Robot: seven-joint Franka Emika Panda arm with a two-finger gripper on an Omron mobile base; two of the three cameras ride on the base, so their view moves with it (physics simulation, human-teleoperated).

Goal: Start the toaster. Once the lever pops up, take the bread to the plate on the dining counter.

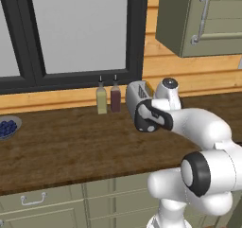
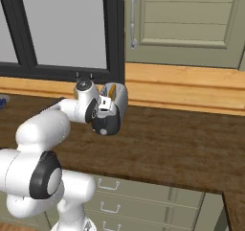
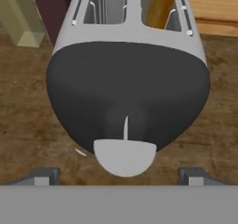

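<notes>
The silver toaster [image 3: 125, 28] stands on the wood counter by the back wall, its rounded black end panel facing my hand. The pale grey lever [image 3: 124, 155] sits at the foot of that panel. The bread [image 3: 160, 4] stands in the right-hand slot, showing its orange-brown crust. My gripper [image 3: 119, 175] is open, its fingertips spread wide to either side of the lever and just short of it. From the base, the toaster [image 1: 136, 92] with the bread [image 1: 149, 86] sits right behind my hand, as do the toaster [image 2: 119, 97] and bread [image 2: 111, 90] in the right base view. The plate and dining counter are out of view.
An olive bottle [image 1: 101, 99] and a dark red bottle [image 1: 115, 97] stand just left of the toaster. A grey bowl of blue berries [image 1: 7, 127] sits at the counter's far left. A wall cabinet [image 1: 203, 19] hangs above right, with a window [image 1: 71, 28] behind.
</notes>
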